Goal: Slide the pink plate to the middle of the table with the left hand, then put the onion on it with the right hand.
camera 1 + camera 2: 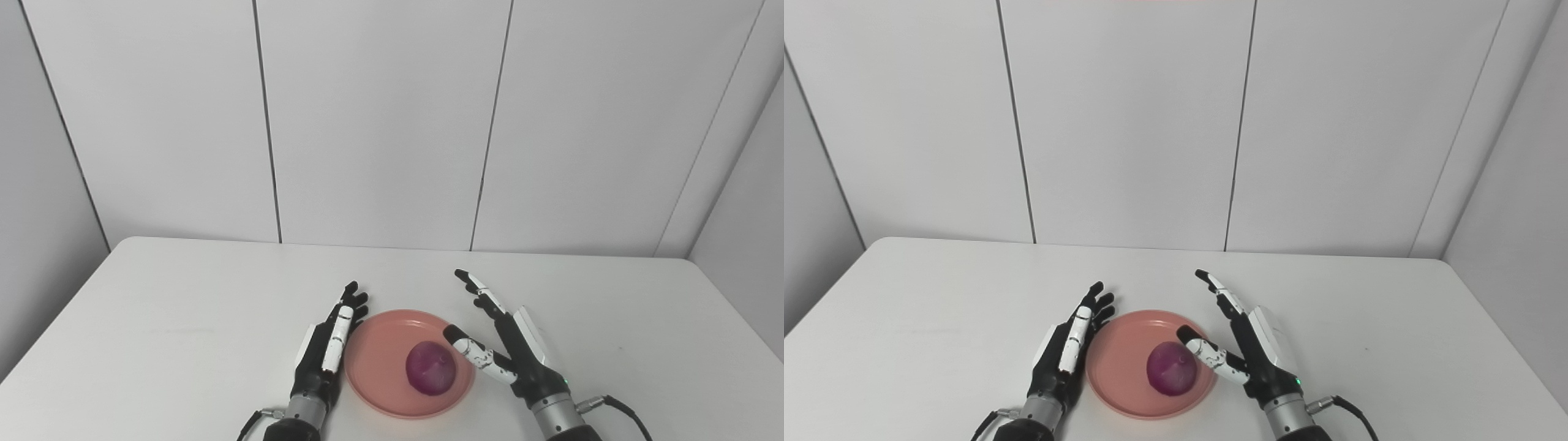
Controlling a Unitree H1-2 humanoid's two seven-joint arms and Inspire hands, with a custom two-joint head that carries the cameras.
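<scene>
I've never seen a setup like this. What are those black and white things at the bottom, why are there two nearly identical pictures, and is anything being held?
Those are a humanoid robot's two mechanical hands, reaching in from the bottom edge. The two pictures come from two cameras side by side on its head, like a pair of eyes, so they show one scene from slightly different spots. On the white table lies a pink plate with a purple onion resting on it. The left hand lies alongside the plate's left edge, fingers straight. The right hand is open beside the onion, its thumb close to it; whether it touches is unclear. Neither hand holds anything.
</scene>
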